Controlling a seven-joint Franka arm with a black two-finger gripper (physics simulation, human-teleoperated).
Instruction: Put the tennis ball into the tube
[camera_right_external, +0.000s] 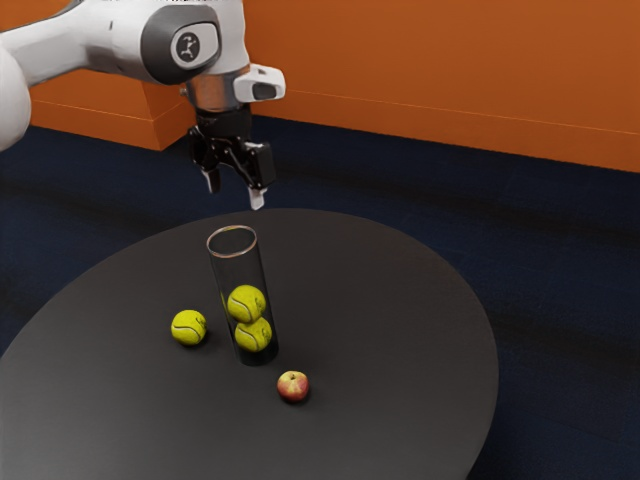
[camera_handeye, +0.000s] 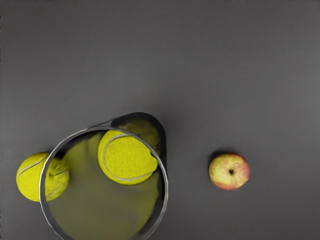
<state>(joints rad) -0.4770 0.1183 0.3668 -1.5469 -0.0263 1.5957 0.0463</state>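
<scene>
Hovering with the black two-finger gripper (camera_right_external: 236, 188) spread empty, likely high to clear the transparent tube (camera_right_external: 239, 273), upright around two stacked tennis balls (camera_right_external: 247, 304), and wide to straddle the loose tennis ball (camera_right_external: 189, 328) beside it on the round table (camera_right_external: 400, 310).

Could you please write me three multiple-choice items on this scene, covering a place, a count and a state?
1. Where is the apple?
A) On the table, outside the tube
B) Inside the tube
C) In the gripper

2. How many tennis balls are inside the tube?
A) None
B) Three
C) Two

3. What is the gripper's state?
A) Shut on the apple
B) Open and empty
C) Shut on a tennis ball

1: A, as it rests on the tabletop, apart from the tube.
2: C, as two show through the clear wall, one above the other.
3: B, as its fingers stand apart with nothing between them.
</scene>
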